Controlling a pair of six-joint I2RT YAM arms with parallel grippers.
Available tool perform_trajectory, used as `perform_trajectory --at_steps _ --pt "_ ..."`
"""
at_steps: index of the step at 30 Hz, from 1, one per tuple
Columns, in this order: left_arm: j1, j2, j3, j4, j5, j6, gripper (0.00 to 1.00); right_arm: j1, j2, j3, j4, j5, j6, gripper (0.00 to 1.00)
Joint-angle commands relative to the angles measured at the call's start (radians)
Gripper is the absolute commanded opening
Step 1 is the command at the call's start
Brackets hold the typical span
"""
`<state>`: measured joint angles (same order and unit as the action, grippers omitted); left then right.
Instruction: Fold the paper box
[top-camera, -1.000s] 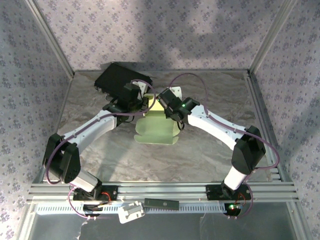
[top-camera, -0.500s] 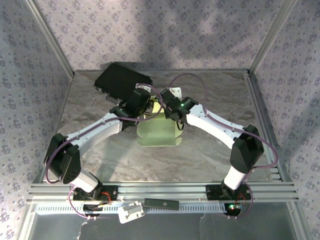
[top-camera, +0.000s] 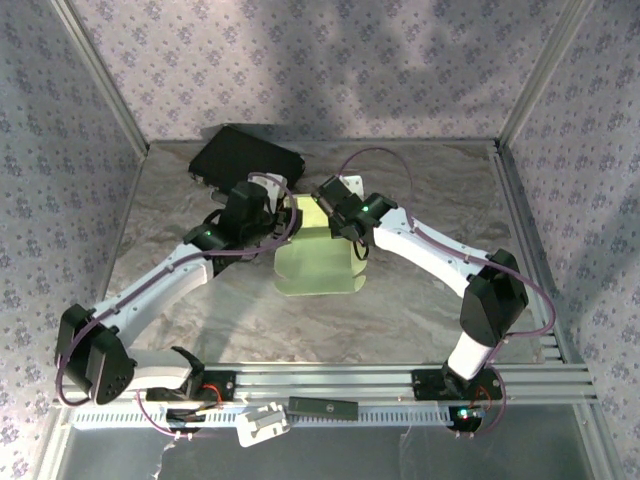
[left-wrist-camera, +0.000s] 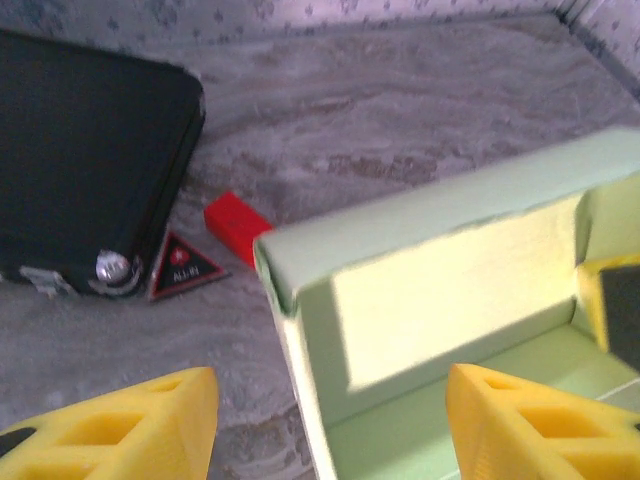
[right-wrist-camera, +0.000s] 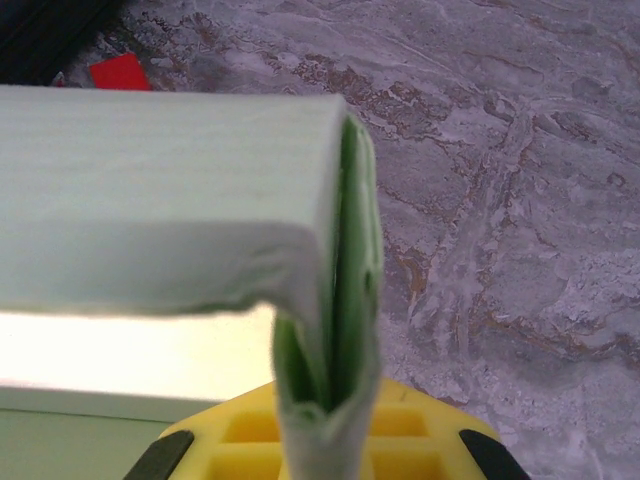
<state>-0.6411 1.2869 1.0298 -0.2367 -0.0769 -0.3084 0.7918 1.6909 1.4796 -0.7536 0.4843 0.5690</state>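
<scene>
Looking from the top view, the paper box (top-camera: 318, 262) lies mid-table toward the far edge of the table (top-camera: 430, 300), with the black case (top-camera: 243, 158) in the far left corner. My left gripper (top-camera: 270, 208) stands open at the box's left side, and my right gripper (top-camera: 322, 208) is clamped on its right wall.

Left wrist view: the box's left wall stands between my spread fingers (left-wrist-camera: 120, 425). Its open interior shows a yellow-and-black part at the right.

Right wrist view: a doubled wall is pinched tight.

A second ago my left gripper was at the box's far edge. It has since drawn back to the left.
</scene>
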Motion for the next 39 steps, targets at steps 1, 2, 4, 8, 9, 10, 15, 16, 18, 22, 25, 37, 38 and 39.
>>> perform_trajectory --at_steps 1,2,4,8,9,10,15,16,18,22,25,37,38,39 --pt "-0.001 0.007 -0.028 -0.005 0.022 -0.021 0.60 -0.006 0.011 0.035 -0.029 -0.005 0.009 0.00" --pt "-0.008 0.011 -0.034 0.001 -0.008 -0.021 0.59 -0.007 0.012 0.036 -0.030 -0.004 0.011 0.00" --pt "-0.018 0.019 -0.049 0.020 -0.060 -0.017 0.57 -0.007 0.011 0.037 -0.032 -0.004 0.011 0.00" --pt "-0.041 0.048 -0.055 0.065 -0.136 0.002 0.52 -0.008 0.012 0.040 -0.034 -0.007 0.012 0.00" --pt "-0.048 0.057 -0.051 0.072 -0.153 0.004 0.50 -0.008 0.013 0.041 -0.033 -0.008 0.012 0.00" --pt "-0.056 0.067 -0.044 0.076 -0.166 0.008 0.50 -0.008 0.015 0.040 -0.034 -0.009 0.012 0.00" --pt "-0.093 0.145 -0.009 0.075 -0.250 0.028 0.44 -0.008 0.012 0.037 -0.034 -0.010 0.019 0.00" --pt "-0.095 0.152 -0.008 0.081 -0.266 0.029 0.42 -0.008 0.011 0.036 -0.032 -0.010 0.017 0.00" --pt "-0.098 0.158 -0.020 0.102 -0.290 0.027 0.36 -0.007 0.007 0.035 -0.033 -0.009 0.020 0.00" --pt "-0.115 0.174 -0.024 0.118 -0.367 0.028 0.06 -0.008 0.008 0.033 -0.032 -0.011 0.019 0.00" --pt "-0.145 0.206 0.006 0.080 -0.462 0.021 0.00 -0.006 0.010 0.033 -0.030 -0.010 0.022 0.00" --pt "-0.229 0.216 0.146 -0.105 -0.594 -0.077 0.59 -0.010 0.015 0.027 -0.050 0.011 0.052 0.00" --pt "-0.231 0.197 0.158 -0.125 -0.572 -0.099 0.67 -0.013 0.013 0.023 -0.049 0.013 0.051 0.00" --pt "-0.232 0.171 0.168 -0.145 -0.552 -0.126 0.72 -0.016 0.010 0.018 -0.047 0.013 0.078 0.00"
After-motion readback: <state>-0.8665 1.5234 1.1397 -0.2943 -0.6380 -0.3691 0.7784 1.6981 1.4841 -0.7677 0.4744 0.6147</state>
